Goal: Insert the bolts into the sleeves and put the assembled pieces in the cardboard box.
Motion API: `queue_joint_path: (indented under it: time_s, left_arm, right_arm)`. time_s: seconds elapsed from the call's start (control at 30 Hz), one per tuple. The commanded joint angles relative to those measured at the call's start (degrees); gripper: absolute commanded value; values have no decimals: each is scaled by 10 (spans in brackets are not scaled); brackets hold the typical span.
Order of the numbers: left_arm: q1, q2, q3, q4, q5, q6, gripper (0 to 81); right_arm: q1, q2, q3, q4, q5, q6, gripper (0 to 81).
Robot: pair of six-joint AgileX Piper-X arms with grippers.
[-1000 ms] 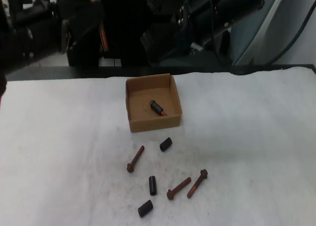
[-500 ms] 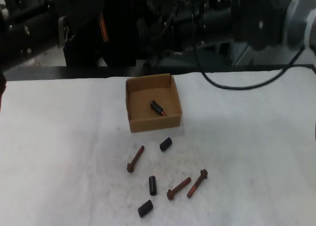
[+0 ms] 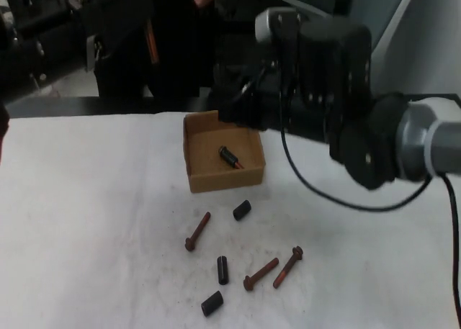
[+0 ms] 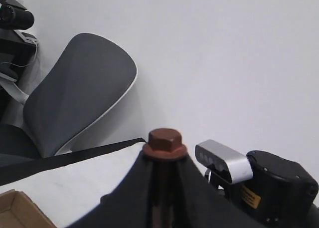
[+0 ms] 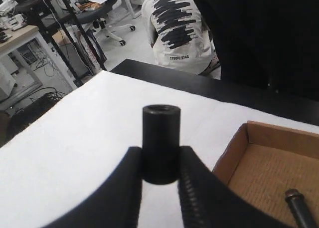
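Left claw (image 4: 164, 162) pinches a rusty bolt (image 4: 165, 139), hex head poking out past the fingers (image 4: 130, 190). Cardboard box (image 4: 15, 209) corner off to one side, grey chair (image 4: 75, 96) farther off.

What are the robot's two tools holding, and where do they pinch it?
Left tool: a bolt, pinched on its shaft under the head. Right tool: a black sleeve, pinched around one end.

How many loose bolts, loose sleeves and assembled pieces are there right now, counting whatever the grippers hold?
Loose bolts: 4, one in the left gripper.
Loose sleeves: 4, one in the right gripper.
Assembled pieces: 1, in the box.
Total: 9.
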Motion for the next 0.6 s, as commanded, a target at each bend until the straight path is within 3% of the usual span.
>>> queue_joint_path:
  time_s: [0.0, 0.17, 0.3, 0.57]
  left_arm:
    - [1, -7, -2, -11, 8, 9, 0]
    - [1, 8, -2, -11, -20, 12, 0]
    - [-4, 22, -2, -11, -25, 12, 0]
    - [-40, 25, -2, -53, -30, -17, 0]
  right_arm:
    - [5, -16, 0, -16, 3, -25, 8]
    - [46, -73, 8, 21, 11, -137, 8]
    - [77, -111, 14, 83, 55, -176, 8]
    - [99, -125, 33, 99, 64, -180, 8]
